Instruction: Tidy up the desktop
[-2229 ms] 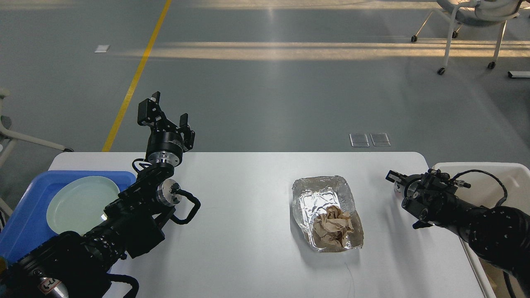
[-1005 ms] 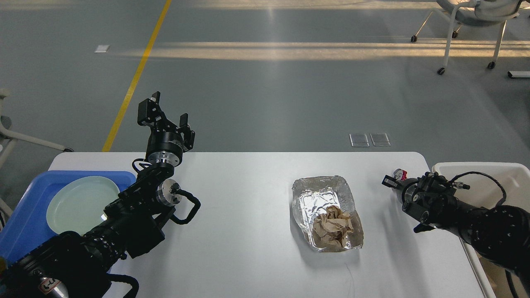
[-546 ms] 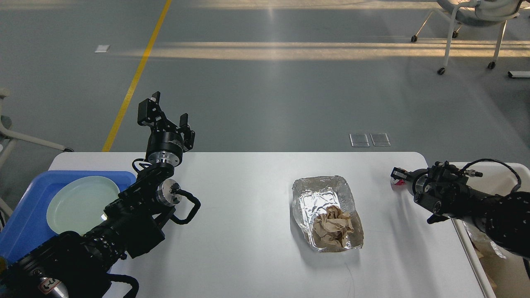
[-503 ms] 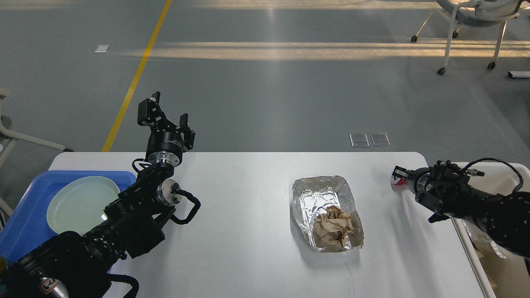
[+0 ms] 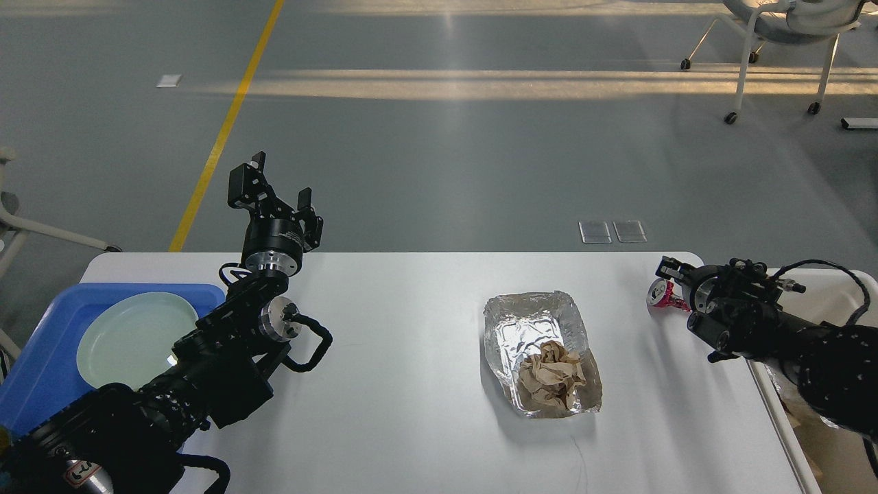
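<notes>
Right end effector (image 5: 664, 280) pinches small pink-red scrap (image 5: 660, 293); foil tray (image 5: 531, 321) lies near on desktop (image 5: 411, 384).

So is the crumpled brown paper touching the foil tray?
Touching. In the head view the crumpled brown paper sits inside the foil tray, resting on the foil in its near end with some bare foil showing around the wad.

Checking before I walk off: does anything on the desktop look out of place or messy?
Yes. A crumpled brown paper wad sits in a dented foil tray mid-desktop, and the right pincer has a small red-and-white scrap at its tip.
</notes>
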{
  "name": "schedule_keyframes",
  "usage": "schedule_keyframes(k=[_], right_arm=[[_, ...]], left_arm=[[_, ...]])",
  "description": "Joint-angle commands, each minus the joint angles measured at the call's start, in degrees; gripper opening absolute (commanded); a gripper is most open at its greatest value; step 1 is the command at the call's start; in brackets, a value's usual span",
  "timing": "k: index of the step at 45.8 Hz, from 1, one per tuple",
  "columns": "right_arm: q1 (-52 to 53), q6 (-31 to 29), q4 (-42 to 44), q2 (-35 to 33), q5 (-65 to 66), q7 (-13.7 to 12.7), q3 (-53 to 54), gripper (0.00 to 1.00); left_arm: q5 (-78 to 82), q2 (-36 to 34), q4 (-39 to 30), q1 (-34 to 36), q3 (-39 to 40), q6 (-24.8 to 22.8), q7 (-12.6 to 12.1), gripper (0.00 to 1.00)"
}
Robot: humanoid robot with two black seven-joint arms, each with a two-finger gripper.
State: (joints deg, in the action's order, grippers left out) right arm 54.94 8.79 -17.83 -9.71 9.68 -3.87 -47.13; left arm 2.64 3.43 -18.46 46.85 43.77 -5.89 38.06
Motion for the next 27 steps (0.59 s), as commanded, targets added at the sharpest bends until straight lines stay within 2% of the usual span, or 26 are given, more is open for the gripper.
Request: schedule_keyframes(k=[1,27], right_arm=[[-1.15,0.09,0.95,0.92,-0.10,0.09,0.02,0.62],[-4.05,1.06,3.24,2.68,0.17,0.00,-1.04,0.59]], left_arm=[[0.00,0.00,0.00,0.00,0.00,0.00,0.00,0.99],[0.00,0.00,0.00,0.00,0.00,0.00,0.00,0.99]])
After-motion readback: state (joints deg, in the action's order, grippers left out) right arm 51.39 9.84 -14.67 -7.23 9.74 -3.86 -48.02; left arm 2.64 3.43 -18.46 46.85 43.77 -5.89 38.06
